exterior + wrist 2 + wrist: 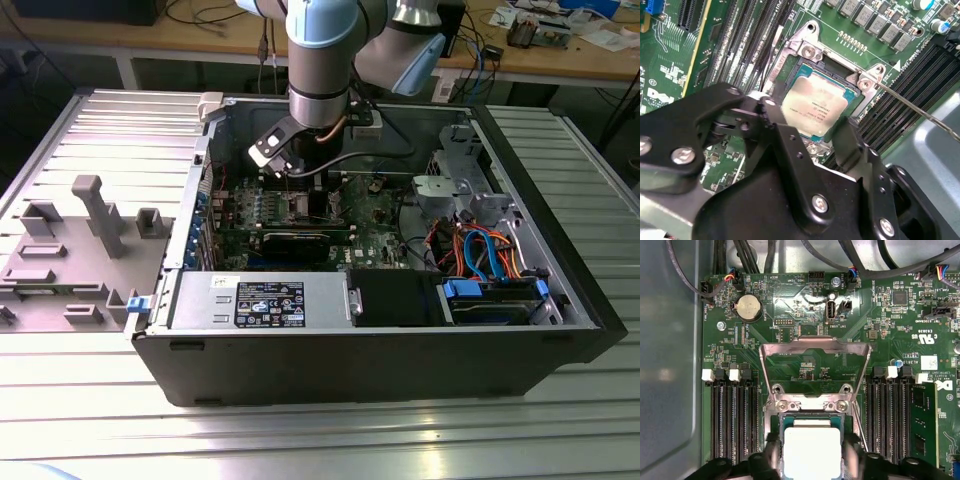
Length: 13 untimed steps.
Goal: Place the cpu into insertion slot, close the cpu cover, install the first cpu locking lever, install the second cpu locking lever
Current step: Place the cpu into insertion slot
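cpu (811, 452) sits in the insertion slot (812, 417), hand (810, 127) straddling it; clenched or released, cannot tell; cpu cover (815, 343) stands flipped open; thin locking lever (912, 107) unlatched; cover and both levers not yet done.

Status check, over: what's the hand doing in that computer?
Hand over the cpu at the insertion slot. Cpu cover raised open. Nothing blocking.

Fine dark print runs in short lines across the metal face of the cpu (815, 102) in the second wrist view. White lettering and marks dot the green motherboard (805, 305) in the first wrist view. A printed label (270, 303) sits on the grey power supply box (200, 300) in the exterior view.
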### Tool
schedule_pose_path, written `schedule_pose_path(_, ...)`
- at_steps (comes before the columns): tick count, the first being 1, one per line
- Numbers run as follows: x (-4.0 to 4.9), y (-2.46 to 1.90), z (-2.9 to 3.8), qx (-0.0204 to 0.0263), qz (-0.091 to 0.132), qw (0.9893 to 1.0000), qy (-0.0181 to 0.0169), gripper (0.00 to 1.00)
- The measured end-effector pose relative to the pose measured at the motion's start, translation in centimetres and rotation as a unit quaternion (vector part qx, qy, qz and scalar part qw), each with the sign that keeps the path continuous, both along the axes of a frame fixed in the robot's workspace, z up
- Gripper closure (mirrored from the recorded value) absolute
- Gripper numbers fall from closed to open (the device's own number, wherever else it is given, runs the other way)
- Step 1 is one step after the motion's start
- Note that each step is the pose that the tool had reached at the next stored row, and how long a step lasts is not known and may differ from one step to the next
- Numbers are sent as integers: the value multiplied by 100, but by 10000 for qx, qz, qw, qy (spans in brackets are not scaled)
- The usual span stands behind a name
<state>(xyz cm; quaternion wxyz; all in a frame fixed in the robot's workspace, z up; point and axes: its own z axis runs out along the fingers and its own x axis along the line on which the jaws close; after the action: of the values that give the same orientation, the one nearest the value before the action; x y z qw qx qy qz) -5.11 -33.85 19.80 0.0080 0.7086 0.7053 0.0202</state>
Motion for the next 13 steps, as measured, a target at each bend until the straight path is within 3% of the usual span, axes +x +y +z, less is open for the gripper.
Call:
schedule_pose_path(1,0,-1,1,-2,0,10000,1,32)
schedule_pose_path(6,-1,-1,13,-3,0,10000,2,32)
schedule_pose_path(13,-1,-1,131,-1,-1,10000,20,32)
